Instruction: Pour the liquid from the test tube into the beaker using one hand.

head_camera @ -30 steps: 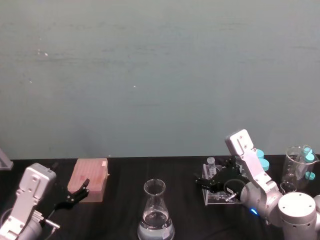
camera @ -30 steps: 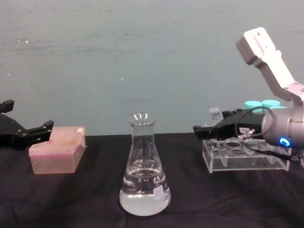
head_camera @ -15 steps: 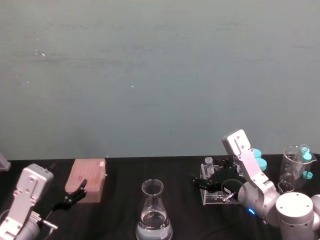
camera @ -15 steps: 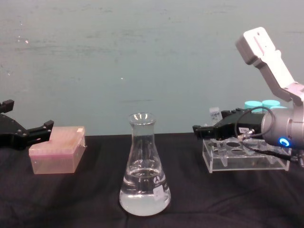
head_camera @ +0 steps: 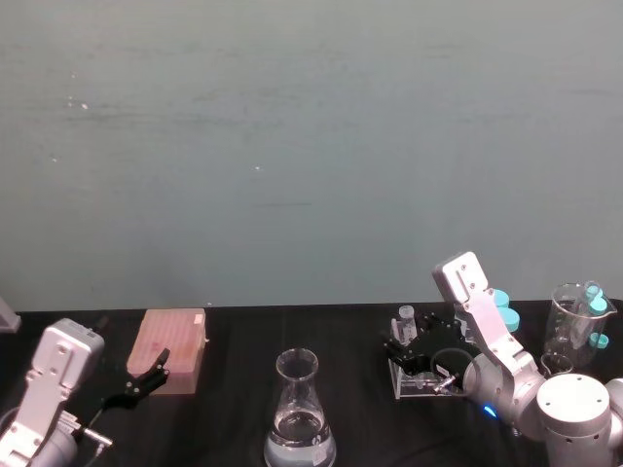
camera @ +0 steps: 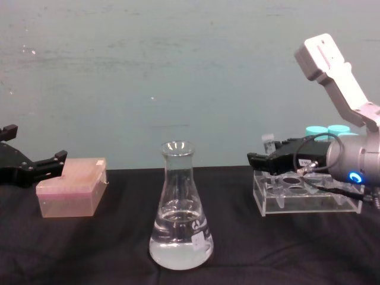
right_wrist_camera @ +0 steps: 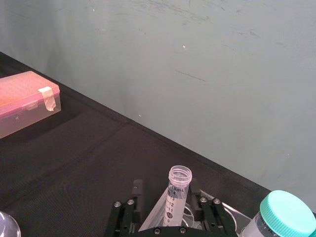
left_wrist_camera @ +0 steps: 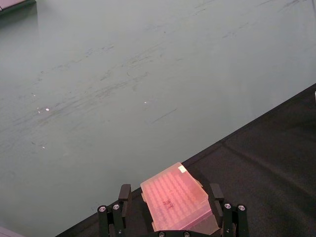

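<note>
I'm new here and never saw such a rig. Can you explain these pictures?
It is a robot with two arms ending in grippers. One camera looks down from its head, one across the table from its chest, one sits on each wrist. On the table stand a glass flask holding clear liquid, a pink box and a clear rack. The right gripper is open, fingers either side of a test tube resting in the rack; nothing is lifted. The left gripper hangs open near the pink box.
</note>
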Controlling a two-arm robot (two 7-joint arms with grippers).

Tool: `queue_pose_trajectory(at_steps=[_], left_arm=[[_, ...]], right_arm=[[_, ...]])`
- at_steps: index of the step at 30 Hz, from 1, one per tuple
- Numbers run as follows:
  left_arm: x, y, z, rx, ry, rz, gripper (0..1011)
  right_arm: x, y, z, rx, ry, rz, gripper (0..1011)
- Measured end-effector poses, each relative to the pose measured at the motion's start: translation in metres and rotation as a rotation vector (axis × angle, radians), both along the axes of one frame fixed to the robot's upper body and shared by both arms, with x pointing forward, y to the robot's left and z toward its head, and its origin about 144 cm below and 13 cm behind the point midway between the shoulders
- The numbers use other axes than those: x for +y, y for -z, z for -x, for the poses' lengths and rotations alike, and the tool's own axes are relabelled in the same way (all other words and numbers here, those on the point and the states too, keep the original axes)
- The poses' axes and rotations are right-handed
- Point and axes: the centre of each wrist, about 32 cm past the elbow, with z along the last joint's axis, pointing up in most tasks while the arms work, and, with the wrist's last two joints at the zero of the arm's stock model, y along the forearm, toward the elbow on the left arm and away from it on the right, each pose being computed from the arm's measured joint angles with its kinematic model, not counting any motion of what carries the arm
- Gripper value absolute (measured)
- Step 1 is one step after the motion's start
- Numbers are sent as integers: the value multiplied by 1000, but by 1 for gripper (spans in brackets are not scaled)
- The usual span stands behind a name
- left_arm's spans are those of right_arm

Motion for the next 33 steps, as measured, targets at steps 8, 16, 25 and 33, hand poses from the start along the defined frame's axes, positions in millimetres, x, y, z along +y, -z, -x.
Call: queue_pose_trajectory(at_steps=[8,16,25,33], left_arm=[[0,0,0,0,0,0,1000],[0,0,0,0,0,0,1000],[0,0,0,0,0,0,1000],[0,0,0,0,0,0,1000]], right_arm=[[0,0,0,0,1,0,332],[0,0,0,0,1,0,205],[0,0,0,0,1,0,204],[-3,1,1,-2,4,-9,205]])
